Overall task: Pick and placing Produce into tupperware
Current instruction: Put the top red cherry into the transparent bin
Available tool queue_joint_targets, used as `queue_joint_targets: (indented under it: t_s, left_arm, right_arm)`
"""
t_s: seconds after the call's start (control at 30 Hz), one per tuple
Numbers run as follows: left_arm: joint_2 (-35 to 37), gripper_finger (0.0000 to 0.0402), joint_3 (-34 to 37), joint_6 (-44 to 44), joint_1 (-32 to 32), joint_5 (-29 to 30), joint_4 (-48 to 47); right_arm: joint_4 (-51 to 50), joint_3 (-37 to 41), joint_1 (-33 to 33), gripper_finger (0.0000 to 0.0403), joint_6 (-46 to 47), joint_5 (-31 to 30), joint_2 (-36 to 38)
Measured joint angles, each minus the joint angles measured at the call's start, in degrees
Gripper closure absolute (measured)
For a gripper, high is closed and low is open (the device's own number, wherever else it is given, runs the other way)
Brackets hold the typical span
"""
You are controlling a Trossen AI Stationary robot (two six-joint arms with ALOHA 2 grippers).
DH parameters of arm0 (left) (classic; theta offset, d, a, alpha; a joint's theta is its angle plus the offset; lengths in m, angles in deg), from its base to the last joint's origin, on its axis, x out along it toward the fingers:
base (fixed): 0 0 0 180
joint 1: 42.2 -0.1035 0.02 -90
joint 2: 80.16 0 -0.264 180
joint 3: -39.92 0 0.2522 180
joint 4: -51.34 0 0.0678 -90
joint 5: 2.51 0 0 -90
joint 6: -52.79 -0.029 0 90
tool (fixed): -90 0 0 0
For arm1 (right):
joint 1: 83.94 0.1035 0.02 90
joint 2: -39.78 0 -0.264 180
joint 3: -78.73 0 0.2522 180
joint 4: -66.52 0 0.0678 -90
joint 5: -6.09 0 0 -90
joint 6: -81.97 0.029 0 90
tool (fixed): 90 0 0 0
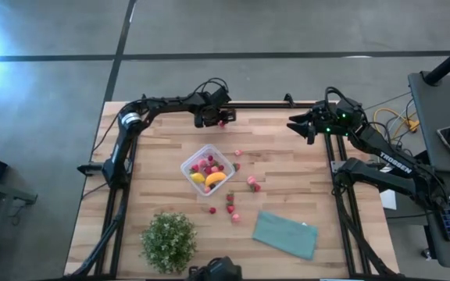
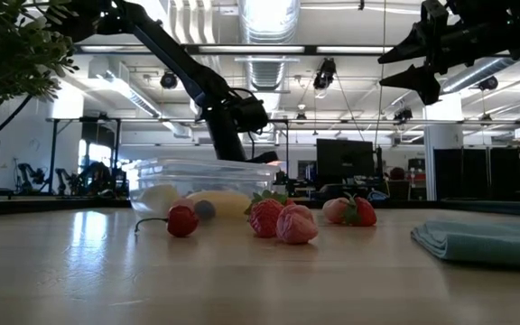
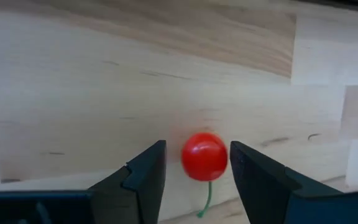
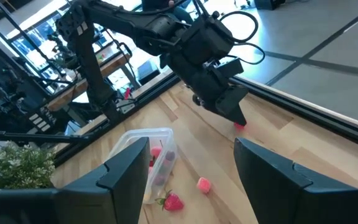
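Cherry [image 3: 204, 156] sat between spread fingers of left gripper [image 3: 197, 165], ungrasped; pick step, closing judged next; right gripper [image 4: 191, 163] idled, spread.

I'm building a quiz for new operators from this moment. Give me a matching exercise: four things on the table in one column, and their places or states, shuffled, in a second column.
Things:
1. red cherry
2. banana
3. teal cloth
4. potted plant

Places or states:
A. inside the clear tupperware
B. lying folded on the right part of the table's near side
C. between the open fingers of the left gripper, near the far edge
D. standing at the near left corner

Pairs: 1-C, 2-A, 3-B, 4-D

The right gripper waits open above the far right of the table.
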Motion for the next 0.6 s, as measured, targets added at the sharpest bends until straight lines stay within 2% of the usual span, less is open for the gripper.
queue_joint_targets:
  t_s: [0.27,0.6]
  left_arm:
    - [0.0,0.0306,0.0,-0.5,-0.7,0.0,0.5]
    - [0.0,0.0316,0.1,-2.0,-0.6,-1.4,0.3]
  right_arm:
    - [0.0,0.0,0.0,0.0177,0.0,0.0,0.0]
    - [0.0,0.0,0.0,0.0177,0.0,0.0,0.0]
